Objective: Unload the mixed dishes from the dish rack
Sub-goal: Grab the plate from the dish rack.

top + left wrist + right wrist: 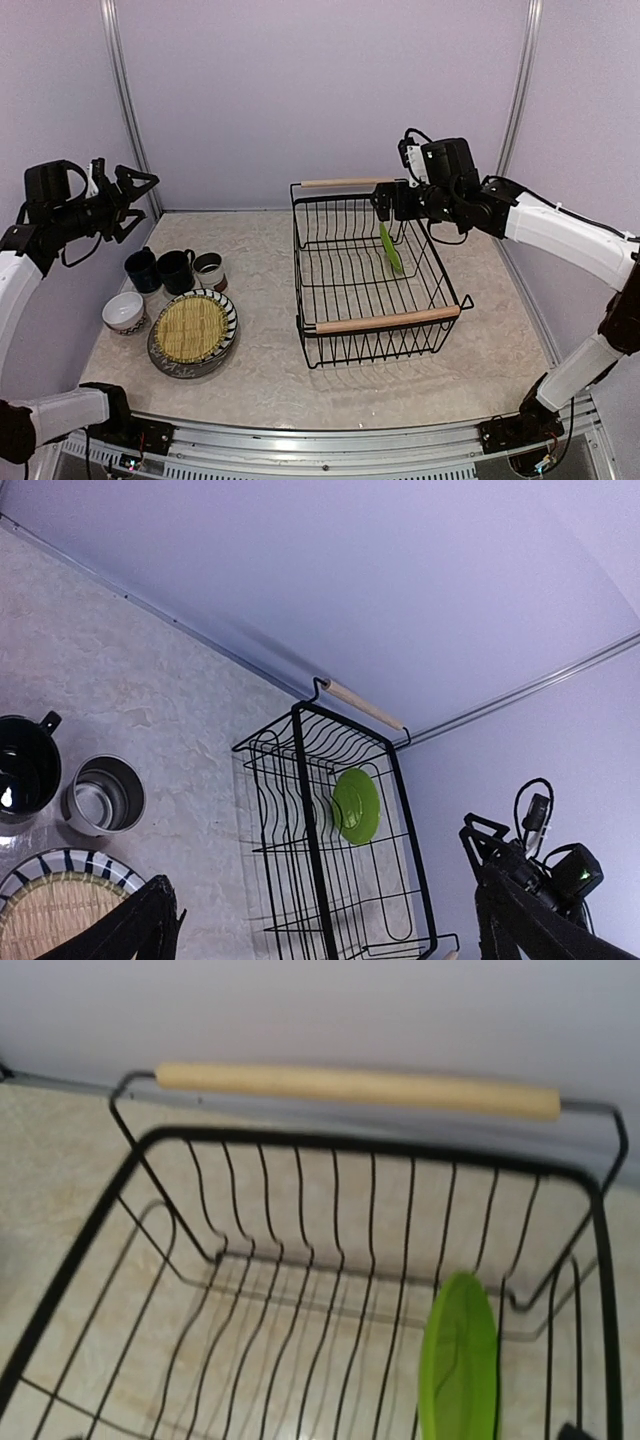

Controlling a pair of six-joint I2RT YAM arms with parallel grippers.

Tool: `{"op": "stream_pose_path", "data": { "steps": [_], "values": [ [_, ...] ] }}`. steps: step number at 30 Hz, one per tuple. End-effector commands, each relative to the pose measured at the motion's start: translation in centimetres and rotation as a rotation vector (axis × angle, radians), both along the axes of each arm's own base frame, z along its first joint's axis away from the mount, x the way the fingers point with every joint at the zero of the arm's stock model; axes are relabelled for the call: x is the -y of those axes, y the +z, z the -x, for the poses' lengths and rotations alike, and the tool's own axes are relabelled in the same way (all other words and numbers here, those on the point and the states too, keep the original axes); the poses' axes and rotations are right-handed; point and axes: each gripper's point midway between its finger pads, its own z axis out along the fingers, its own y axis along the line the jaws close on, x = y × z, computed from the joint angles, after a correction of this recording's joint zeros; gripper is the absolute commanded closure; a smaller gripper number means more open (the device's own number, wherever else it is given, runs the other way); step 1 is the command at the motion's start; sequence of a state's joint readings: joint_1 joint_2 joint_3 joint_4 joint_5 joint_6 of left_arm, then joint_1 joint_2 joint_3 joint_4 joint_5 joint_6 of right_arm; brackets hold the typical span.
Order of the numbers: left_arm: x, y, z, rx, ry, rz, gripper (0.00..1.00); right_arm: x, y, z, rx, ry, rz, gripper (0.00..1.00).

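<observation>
The dish rack point(375, 322), a black wire basket with two wooden handles, stands mid-table. A lime-green plate point(390, 249) stands on edge inside it near the far right. My right gripper point(385, 204) hovers over the rack's far edge, just above the plate, jaws apart and empty. The right wrist view shows the plate point(458, 1362), the rack wires point(300, 1220) and only a sliver of one fingertip point(572, 1430). My left gripper point(132, 198) is raised at the far left, open and empty. The left wrist view also shows the rack point(306, 820) and plate point(356, 805).
On the table at the left stand a navy mug point(141, 268), a dark green mug point(176, 270), a white-brown cup point(209, 270), a white bowl point(124, 312) and a striped plate point(226, 318) stacked with a woven-look dish point(190, 328). Walls close in all round.
</observation>
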State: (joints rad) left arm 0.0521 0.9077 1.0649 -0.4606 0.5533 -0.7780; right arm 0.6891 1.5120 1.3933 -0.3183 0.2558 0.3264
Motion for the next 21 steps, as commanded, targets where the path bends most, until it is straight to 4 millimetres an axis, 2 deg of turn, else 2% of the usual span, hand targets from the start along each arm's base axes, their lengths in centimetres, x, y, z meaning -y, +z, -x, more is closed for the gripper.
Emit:
{"op": "stream_pose_path", "data": {
  "steps": [1,6,11,14,21],
  "values": [
    [1.7,5.0,-1.4,0.141,-0.121,0.015,0.01,1.5,-2.6,-0.5,-0.131,-0.052,-0.043,0.00],
    [3.8,5.1,-2.8,0.157,-0.182,-0.089,0.01,1.0,-5.9,-2.0,-0.226,-0.031,-0.041,0.00],
    [5.3,2.8,-3.9,0.126,-0.251,-0.196,0.01,-0.2,-8.9,-3.4,-0.293,-0.009,0.041,0.00],
    [5.3,1.3,-4.4,0.093,-0.271,-0.205,0.01,0.4,-10.4,-4.4,-0.309,-0.047,0.122,0.00],
    [4.4,-0.2,-4.4,0.063,-0.266,-0.205,0.01,0.9,-12.3,-6.5,-0.315,-0.096,0.241,0.00]
  ]
}}
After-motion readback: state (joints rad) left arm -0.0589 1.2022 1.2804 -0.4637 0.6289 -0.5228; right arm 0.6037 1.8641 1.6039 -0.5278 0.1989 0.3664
